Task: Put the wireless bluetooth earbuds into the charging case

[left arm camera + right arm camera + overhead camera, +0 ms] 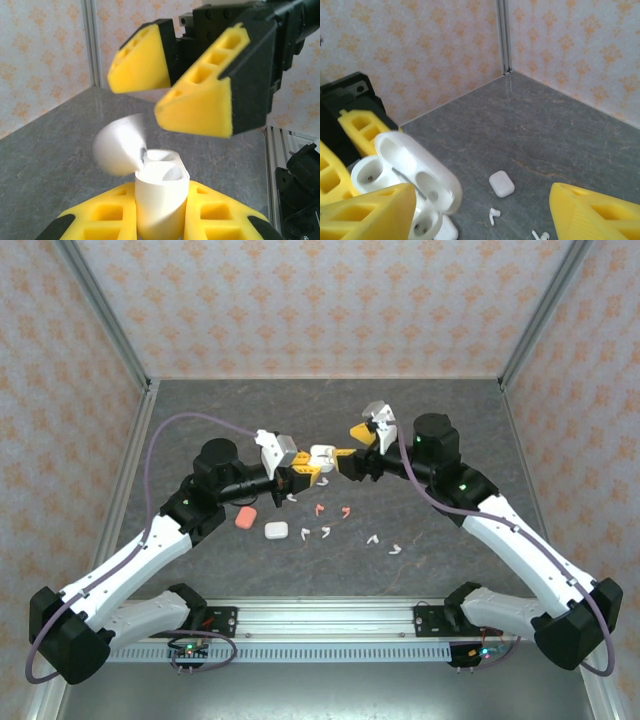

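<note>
My left gripper (pixel 161 216) is shut on a white charging case (pixel 160 200), holding it upright above the table with its lid (pixel 119 148) swung open. From above, the left gripper (pixel 310 469) and the case (pixel 322 455) sit mid-table. My right gripper (pixel 352 443) faces it, open, with its yellow fingers (pixel 200 105) just above the case. In the right wrist view the right gripper (pixel 482 216) holds nothing; the open case (pixel 415 172) lies by its left finger, both wells looking empty. White earbuds (pixel 372 537) and coral ones (pixel 320 509) lie scattered on the table.
A closed coral case (pixel 245 517) and a closed white case (pixel 277 531) lie on the grey table (pixel 463 416) near the left arm. That white case (pixel 501 183) and a loose white earbud (pixel 493 215) lie to the left of the right gripper. Patterned walls enclose the table.
</note>
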You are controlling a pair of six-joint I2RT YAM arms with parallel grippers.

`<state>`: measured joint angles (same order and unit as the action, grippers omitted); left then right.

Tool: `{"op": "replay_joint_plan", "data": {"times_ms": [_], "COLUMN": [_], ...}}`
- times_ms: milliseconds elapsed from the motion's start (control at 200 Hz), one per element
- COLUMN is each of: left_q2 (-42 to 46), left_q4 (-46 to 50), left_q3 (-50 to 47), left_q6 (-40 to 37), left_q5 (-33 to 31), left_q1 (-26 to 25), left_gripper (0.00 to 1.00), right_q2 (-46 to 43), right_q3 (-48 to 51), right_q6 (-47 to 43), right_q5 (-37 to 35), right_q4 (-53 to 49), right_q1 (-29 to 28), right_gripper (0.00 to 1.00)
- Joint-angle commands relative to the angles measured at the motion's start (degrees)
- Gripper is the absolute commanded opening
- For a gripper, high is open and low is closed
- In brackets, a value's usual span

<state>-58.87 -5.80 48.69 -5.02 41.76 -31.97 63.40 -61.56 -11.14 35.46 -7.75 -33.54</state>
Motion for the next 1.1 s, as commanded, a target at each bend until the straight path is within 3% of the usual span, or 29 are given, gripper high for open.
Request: {"op": "replay_joint_plan", "data": {"times_ms": [0,235,375,591,771,951,1096], "left_q2": [0.7,1.7,3.7,8.2,12.9,14.3,13.7], "left_q4": [-0.4,0.4,-1.1,-5.1,-9.2,-12.8,-15.4], "left_q3": [0.6,-0.7,-3.8,-10.4,-15.4,-17.1,-16.7], "left_q6": [-1.8,-2.1,-1.2,2.5,5.9,8.5,10.2], "left_q5": [1.4,-1.0,-4.6,-7.3,-7.2,-3.9,-1.4], "left_q1": [-0.7,-0.8,-0.7,-0.7,-0.8,-0.8,-0.7], "left_gripper": [0.0,0.0,0.0,0.0,0.0,0.0,0.0], "right_q2": [1.3,-2.9,-6.1,-7.6,-5.2,-2.2,-0.8], "right_q3": [-3.0,-2.4,-1.5,4.3,9.8,15.1,21.4], "right_q6": [-0.2,0.6,3.4,12.4,20.0,26.7,31.9], "right_q5": [-0.9,-0.3,-4.0,-10.0,-15.2,-18.6,-17.8], "right_q4": [-0.9,-3.1,-7.4,-12.5,-18.4,-23.7,-21.5], "right_q1": [0.2,0.2,0.2,0.2,0.2,0.1,-0.1], "right_gripper": [0.71,0.71,0.71,0.62,0.47,0.39,0.36]}}
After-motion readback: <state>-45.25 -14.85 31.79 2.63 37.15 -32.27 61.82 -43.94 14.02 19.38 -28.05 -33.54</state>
